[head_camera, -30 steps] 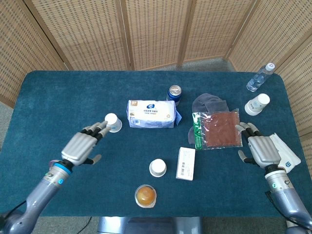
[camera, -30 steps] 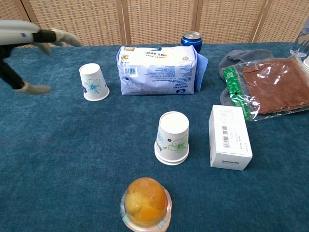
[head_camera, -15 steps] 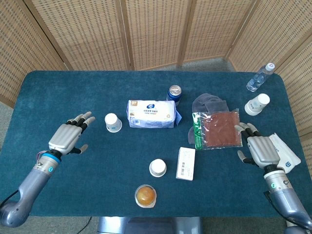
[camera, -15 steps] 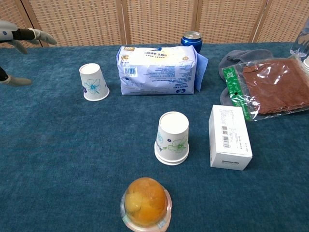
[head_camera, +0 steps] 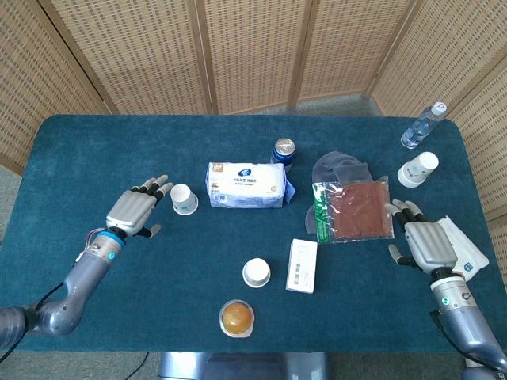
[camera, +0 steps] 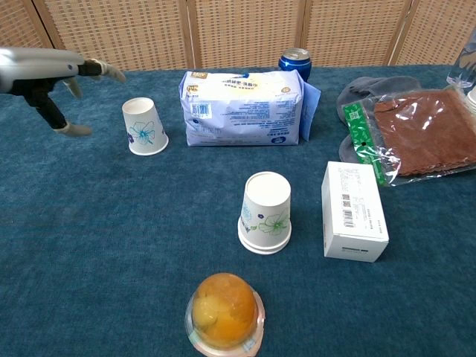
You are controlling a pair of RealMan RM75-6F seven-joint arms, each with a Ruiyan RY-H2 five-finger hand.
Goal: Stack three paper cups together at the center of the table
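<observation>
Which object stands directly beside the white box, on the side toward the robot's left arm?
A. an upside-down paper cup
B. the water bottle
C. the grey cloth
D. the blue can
A: the paper cup stands mouth down just beside the white box, on the side of it nearer the left hand.

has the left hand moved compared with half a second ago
Yes. In the head view the left hand has come back to the right, toward the upside-down paper cup beside the tissue pack. Its fingertips now sit just left of the cup, apparently not touching.
</observation>
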